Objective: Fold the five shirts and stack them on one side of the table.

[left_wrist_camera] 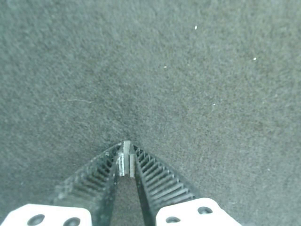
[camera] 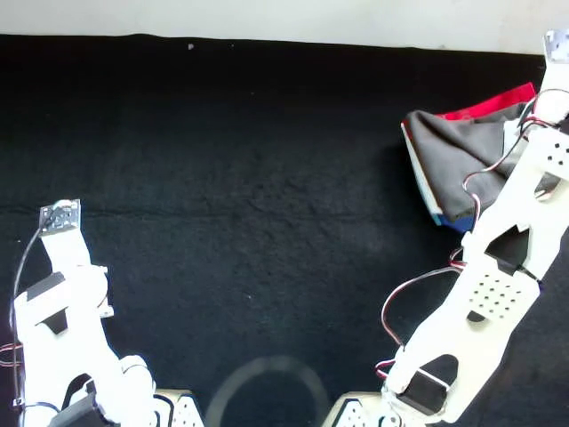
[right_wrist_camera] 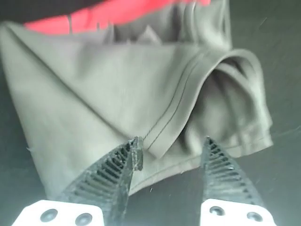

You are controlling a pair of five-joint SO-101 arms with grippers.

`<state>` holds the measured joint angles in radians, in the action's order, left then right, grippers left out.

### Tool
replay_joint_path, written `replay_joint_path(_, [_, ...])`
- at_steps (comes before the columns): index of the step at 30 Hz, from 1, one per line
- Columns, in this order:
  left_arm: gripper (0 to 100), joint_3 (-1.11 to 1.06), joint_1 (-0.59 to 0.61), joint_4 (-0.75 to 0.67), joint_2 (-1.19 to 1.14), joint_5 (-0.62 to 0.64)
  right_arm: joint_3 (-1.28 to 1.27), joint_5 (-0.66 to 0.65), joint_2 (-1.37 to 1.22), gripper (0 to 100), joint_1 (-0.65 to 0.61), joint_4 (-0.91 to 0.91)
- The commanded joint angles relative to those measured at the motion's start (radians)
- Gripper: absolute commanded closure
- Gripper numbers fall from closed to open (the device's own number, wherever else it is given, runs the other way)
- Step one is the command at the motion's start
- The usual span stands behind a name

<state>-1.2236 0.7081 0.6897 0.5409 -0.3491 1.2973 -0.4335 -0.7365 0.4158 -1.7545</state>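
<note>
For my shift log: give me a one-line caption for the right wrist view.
Right tool open over the folded grey shirt, a red shirt showing past its edge.

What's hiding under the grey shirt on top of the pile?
A red shirt peeks out from under the grey shirt, and a white edge and a blue edge show below it. The rest of those layers is covered, so I cannot count them.

Table [camera: 249, 178]: black felt-like cover with scattered pale lint specks. Stack [camera: 449, 169] of folded shirts lies on it at the far right. Grey shirt [right_wrist_camera: 108, 89] on top; red shirt [camera: 493, 102] shows along the far edge, white and blue edges at the near corner.
</note>
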Motion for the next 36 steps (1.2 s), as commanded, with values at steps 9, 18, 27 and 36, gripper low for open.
replay_joint_path(9, [99, -0.002, -0.018, -0.017, 0.015, -0.011, -0.091, 0.009, 0.024, 83.5, 0.004, -0.008])
replay_joint_path(18, [99, -0.002, -0.018, -0.017, 0.015, -0.011, -0.134, 0.009, 0.007, 99.3, 0.004, 0.056])
replay_joint_path(27, [99, -0.002, -0.018, -0.017, 0.015, -0.011, -0.134, 0.009, 0.001, 99.3, -0.007, 0.156])
replay_joint_path(36, [99, -0.002, -0.018, -0.017, 0.015, -0.011, -0.139, 0.009, 0.087, 99.3, -0.048, 0.351])
